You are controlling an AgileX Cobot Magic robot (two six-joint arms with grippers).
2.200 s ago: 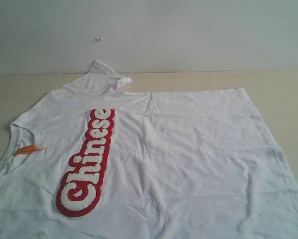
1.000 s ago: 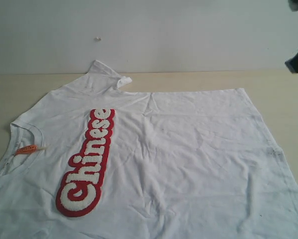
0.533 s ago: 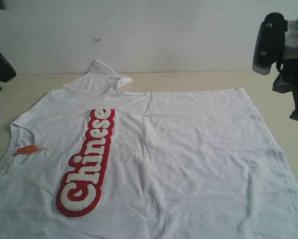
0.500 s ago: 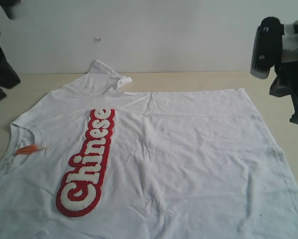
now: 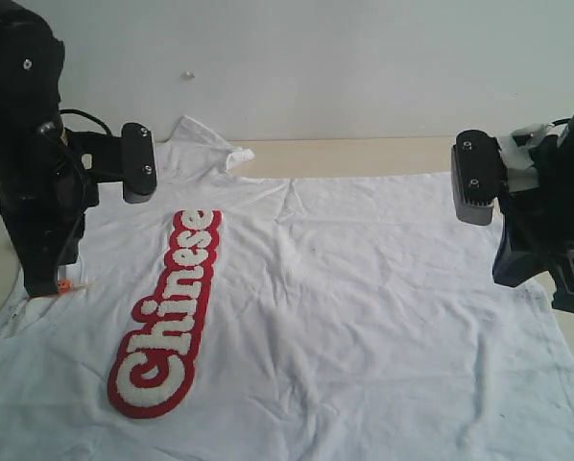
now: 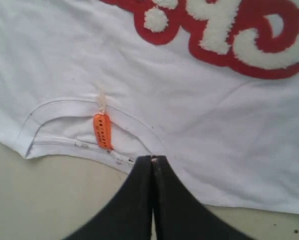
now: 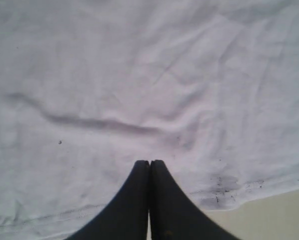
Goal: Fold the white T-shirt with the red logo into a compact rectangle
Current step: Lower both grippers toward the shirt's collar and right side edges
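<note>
your left claw (image 6: pixel 152 159) sits shut at the collar of the white cotton t-shirt (image 5: pixel 364 288) beside its small orange tag (image 6: pixel 103 131); your right claw (image 7: pixel 149 162) sits shut over the hem.

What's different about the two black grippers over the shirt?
The left gripper sits at the collar by the orange tag; the right gripper sits at a smudged edge of the white T-shirt. The red logo lies near the left one, plain cloth by the right. Both are shut.
</note>
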